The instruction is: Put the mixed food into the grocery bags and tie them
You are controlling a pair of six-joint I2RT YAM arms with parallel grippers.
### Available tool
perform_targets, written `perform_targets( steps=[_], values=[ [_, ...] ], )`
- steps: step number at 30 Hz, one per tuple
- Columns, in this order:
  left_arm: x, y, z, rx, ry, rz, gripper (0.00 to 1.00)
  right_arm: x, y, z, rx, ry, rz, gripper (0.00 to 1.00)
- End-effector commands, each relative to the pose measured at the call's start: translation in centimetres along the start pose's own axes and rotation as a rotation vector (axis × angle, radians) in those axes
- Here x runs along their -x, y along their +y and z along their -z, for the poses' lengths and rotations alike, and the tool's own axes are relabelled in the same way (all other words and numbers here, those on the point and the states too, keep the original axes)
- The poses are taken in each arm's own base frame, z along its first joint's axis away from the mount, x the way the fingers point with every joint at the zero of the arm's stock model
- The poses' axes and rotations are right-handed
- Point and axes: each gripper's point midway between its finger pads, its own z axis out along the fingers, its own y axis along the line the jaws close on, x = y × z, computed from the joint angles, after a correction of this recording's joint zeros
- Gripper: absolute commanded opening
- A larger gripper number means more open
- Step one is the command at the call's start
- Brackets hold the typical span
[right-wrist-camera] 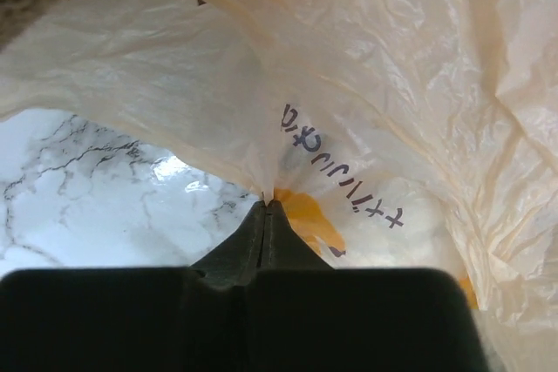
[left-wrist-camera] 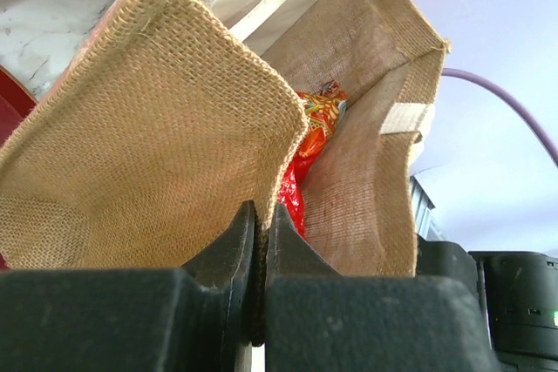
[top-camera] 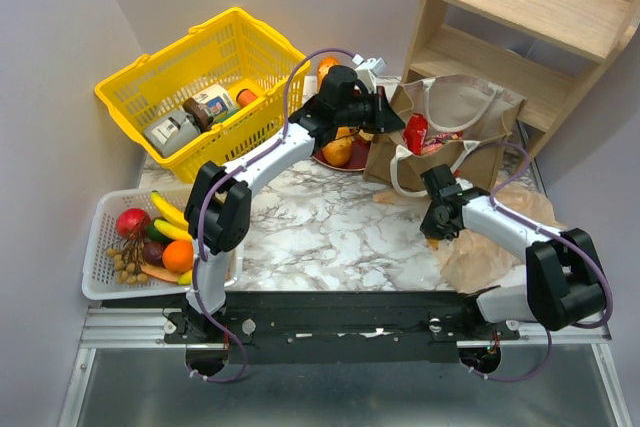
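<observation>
Far left there's the white mesh tray (top-camera: pixel 98 252) with loose fruit sitting in it: a banana (top-camera: pixel 168 217), a red round fruit (top-camera: pixel 132 221), an orange (top-camera: pixel 178 255) and a bunch of small brown fruit (top-camera: pixel 127 267), none of it in a bag. Just behind that is the yellow basket (top-camera: pixel 165 50) with boxes and jars inside. The left arm (top-camera: pixel 260 162) stretches from the near edge across the marble table (top-camera: pixel 320 227), passing over a red plate (top-camera: pixel 322 160) that has a couple of yellow-orange fruits on it. Its tip ends at the left side of the brown bag (top-camera: pixel 480 152). From the wrist cam the left claw (left-wrist-camera: pixel 261 215) is pressed together, pinching the edge of the bag's woven, burlap-looking wall (left-wrist-camera: pixel 148 145). The bag stands upright and open toward the back right of the table, white handles flopped over the front. There's a shiny red and orange crisp packet (left-wrist-camera: pixel 316 124) down inside it, and it also shows from above (top-camera: pixel 416 133). Moving right, the right claw (right-wrist-camera: pixel 268 205) is pinched shut on a fold of the thin tan plastic bag (right-wrist-camera: pixel 392 67), which has dark printed lettering on it. Something yellow-orange shows through the film right by the tips, can't tell what it is. That plastic bag lies crumpled on the table at the near right (top-camera: pixel 475 265), in front of the brown bag. A wooden shelf (top-camera: pixel 520 7) stands in the back right corner.
</observation>
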Motion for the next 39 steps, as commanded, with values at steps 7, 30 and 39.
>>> perform_targets(
  steps=[7,30,39],
  values=[
    [2.8,-1.7,1.4,-0.019,-0.086,-0.062,0.0,-5.4,5.1,2.9,0.253,0.018,0.283,0.01],
    [4.1,-1.8,2.5,-0.001,-0.085,-0.13,0.15,-6.0,20.2,15.0,0.795,-0.139,0.476,0.01],
    [6.6,1.9,9.2,0.18,-0.159,-0.139,0.8,-5.4,25.5,16.7,0.92,-0.168,0.528,0.01]
  ],
)
